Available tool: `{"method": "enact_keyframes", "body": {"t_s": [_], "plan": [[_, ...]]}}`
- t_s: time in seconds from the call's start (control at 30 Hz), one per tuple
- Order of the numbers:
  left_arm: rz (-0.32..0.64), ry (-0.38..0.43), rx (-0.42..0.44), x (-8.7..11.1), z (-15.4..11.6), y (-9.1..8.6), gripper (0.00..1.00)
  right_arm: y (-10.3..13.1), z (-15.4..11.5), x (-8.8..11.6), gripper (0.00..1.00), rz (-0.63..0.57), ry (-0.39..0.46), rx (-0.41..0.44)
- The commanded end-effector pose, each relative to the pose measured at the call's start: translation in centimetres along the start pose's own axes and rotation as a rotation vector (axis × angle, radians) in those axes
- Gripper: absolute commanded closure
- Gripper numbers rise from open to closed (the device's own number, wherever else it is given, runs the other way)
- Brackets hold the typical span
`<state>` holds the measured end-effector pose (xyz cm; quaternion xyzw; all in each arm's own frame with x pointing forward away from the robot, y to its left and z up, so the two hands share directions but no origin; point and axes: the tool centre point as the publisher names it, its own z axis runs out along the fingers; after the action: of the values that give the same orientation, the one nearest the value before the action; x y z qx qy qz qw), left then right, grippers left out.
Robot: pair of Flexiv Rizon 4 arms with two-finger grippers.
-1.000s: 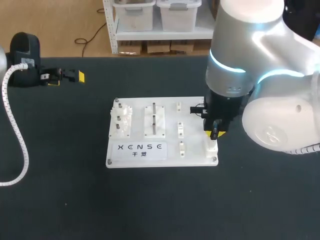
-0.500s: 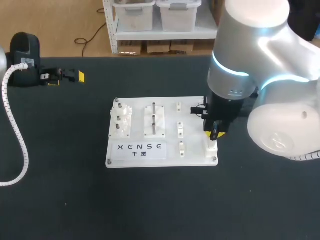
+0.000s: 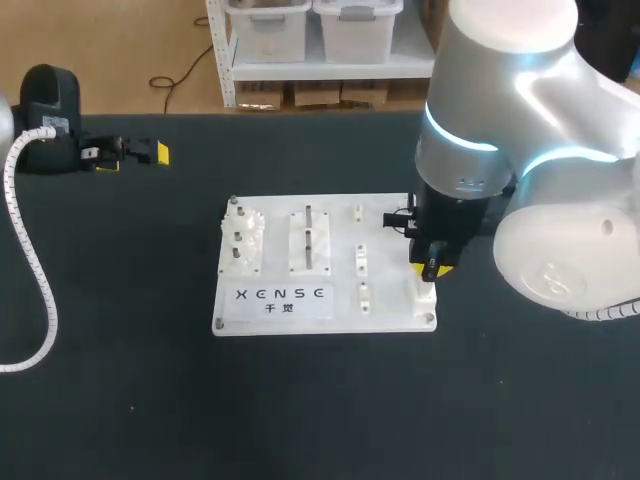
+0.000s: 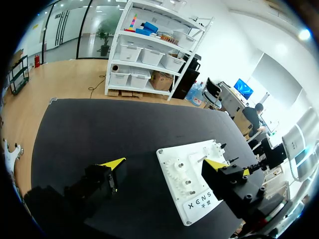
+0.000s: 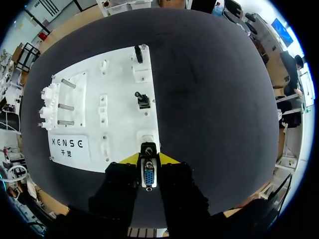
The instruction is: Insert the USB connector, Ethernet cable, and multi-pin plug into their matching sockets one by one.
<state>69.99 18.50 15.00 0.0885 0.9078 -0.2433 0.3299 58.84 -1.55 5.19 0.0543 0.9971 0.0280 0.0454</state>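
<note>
One white board (image 3: 390, 318) lies on one dark desk (image 3: 320, 420). The board carries one toothed block (image 3: 243, 240), one pin block (image 3: 308, 250) with three upright pins, three small white brackets (image 3: 358, 258) in a column, and two dark connectors (image 5: 143, 101) already seated. There is one multi-pin plug (image 5: 148, 178). There are two arms: the left arm (image 3: 45, 95) and the right arm (image 3: 500, 100).

The head camera looks down from high behind the robot on the whole black table (image 3: 300, 400), with the white socket board (image 3: 390, 305) at its middle. The left wrist camera looks slantwise across at the board from the table's far left edge. The right wrist camera looks straight down, close over the board's near right corner, so all three views share the board.
</note>
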Motion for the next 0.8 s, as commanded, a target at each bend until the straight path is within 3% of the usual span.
{"method": "enact_keyframes", "body": {"t_s": [0.03,0.8], "plan": [[0.0,0.0,0.0,0.0,0.0,0.0,0.0,-0.5,0.5,0.3,1.0,0.003,0.0,0.002],[0.0,0.0,0.0,0.0,0.0,0.0,0.0,-1.0,2.8,0.2,1.0,0.014,0.043,0.05]]}}
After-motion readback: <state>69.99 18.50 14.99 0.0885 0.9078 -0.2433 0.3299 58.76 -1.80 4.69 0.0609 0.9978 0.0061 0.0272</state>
